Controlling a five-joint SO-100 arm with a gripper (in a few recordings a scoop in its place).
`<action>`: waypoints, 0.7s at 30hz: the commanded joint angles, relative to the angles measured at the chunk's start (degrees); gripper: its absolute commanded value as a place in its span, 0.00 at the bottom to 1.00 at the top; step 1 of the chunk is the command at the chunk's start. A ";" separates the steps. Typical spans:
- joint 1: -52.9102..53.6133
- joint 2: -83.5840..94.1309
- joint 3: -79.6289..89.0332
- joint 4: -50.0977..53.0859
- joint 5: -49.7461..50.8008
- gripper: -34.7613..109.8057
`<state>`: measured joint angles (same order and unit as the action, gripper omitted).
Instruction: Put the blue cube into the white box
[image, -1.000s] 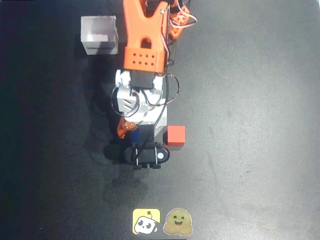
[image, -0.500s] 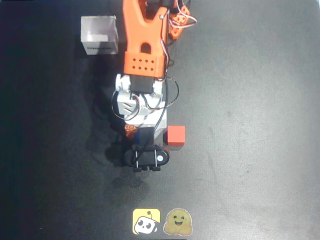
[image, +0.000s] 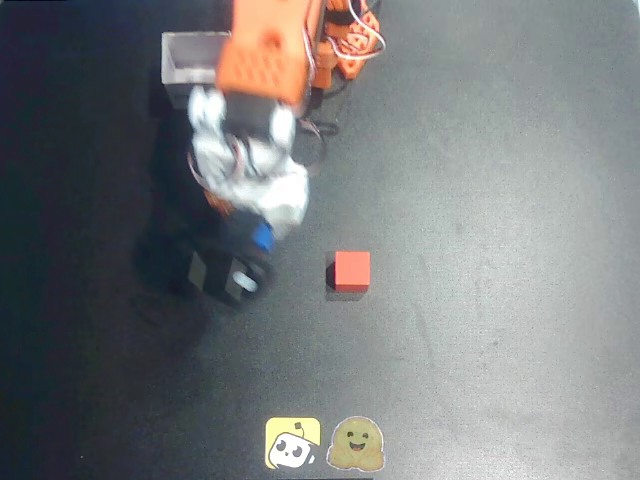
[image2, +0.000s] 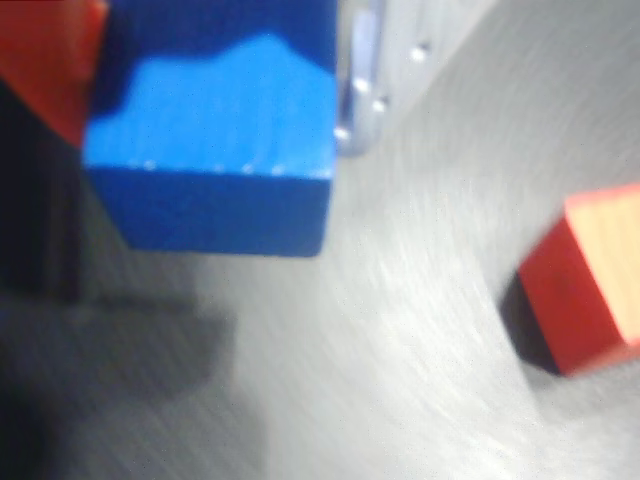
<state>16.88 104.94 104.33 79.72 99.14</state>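
Blue cube (image2: 215, 150) is clamped in the gripper (image: 250, 250) and now rides clear of the desk (image: 480, 200), its shadow falling on the surface below in the wrist view. Against the earlier overhead pictures, the orange arm (image: 265, 50) has swung left and drawn back toward the white box (image: 190, 55), which sits at the far left, partly covered by the arm. Red cube (image: 351, 271), formerly just beside the gripper, lies apart on the right, untouched. Judgement: pick completed, carry under way; release over the box remains.
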 joint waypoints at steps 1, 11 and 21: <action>5.98 6.50 -1.67 5.54 3.43 0.24; 26.37 10.99 0.26 18.72 2.99 0.24; 40.78 11.43 2.64 23.47 -1.76 0.24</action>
<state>53.88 113.91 106.70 97.82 99.67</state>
